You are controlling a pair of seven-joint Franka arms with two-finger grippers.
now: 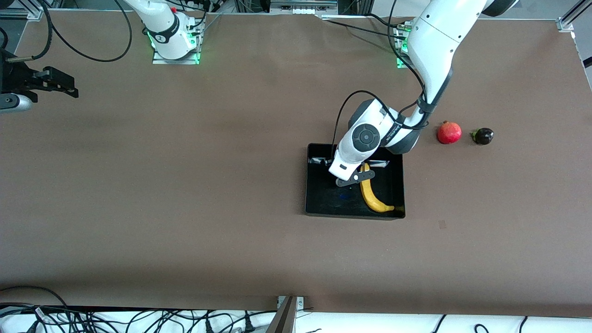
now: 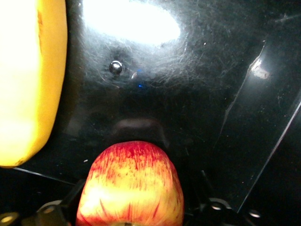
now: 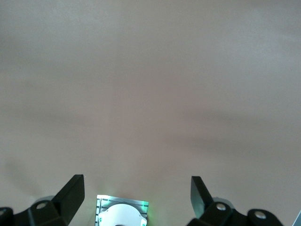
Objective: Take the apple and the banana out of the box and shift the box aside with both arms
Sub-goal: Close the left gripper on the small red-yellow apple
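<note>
The table (image 1: 185, 208) is just a big plain brown surface, with cables piled along the edge nearest the front camera and metal framing up by the arm bases.

From the front view the apple is hidden completely under the left arm's wrist. The left wrist view is the one that shows it: the red-and-yellow apple (image 2: 130, 186) sits between the left gripper's (image 1: 344, 181) fingers, low over the glossy black floor of the box, with the banana (image 2: 28, 80) right beside it. Whether the fingers are actually pinching the apple or just standing around it can't be told.

The box (image 1: 314, 203) holds the banana (image 1: 372, 194), lying toward the left arm's end of the box.

A pomegranate (image 1: 449, 132) and a small dark fruit (image 1: 482, 136) sit on the table toward the left arm's end.

The right gripper (image 3: 137, 190) waits wide open with nothing in it, over bare table at the right arm's end.
</note>
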